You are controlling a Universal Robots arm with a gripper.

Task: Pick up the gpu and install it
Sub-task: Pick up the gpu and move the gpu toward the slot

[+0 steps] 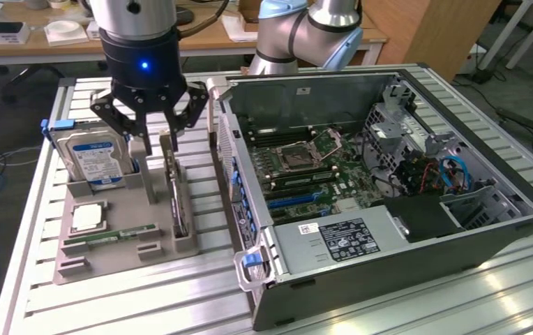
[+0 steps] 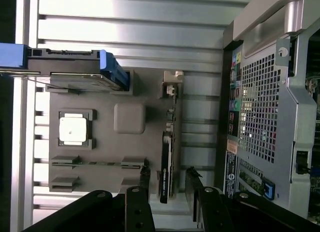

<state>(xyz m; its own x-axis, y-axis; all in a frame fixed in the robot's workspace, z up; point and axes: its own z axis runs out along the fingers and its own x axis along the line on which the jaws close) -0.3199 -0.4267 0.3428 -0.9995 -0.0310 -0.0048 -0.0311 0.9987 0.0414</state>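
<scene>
On the slatted metal table (image 1: 127,303), upper left of the exterior view, the gripper (image 1: 153,145) hangs spread-jawed over the upright gpu (image 1: 179,209). A clean grip probably needs the card centred between the jaws.

Tray (image 1: 125,204) grey. On it: gpu (image 1: 179,206) black w/ brownish edge; hard drive (image 1: 99,155) blue-white label, blue bracket; memory stick (image 1: 110,236) green; cpu (image 1: 88,218) silver. Gripper (image 1: 153,143) above tray: black, blue light. Table (image 1: 155,300) under tray: silver, ribbed.
</scene>
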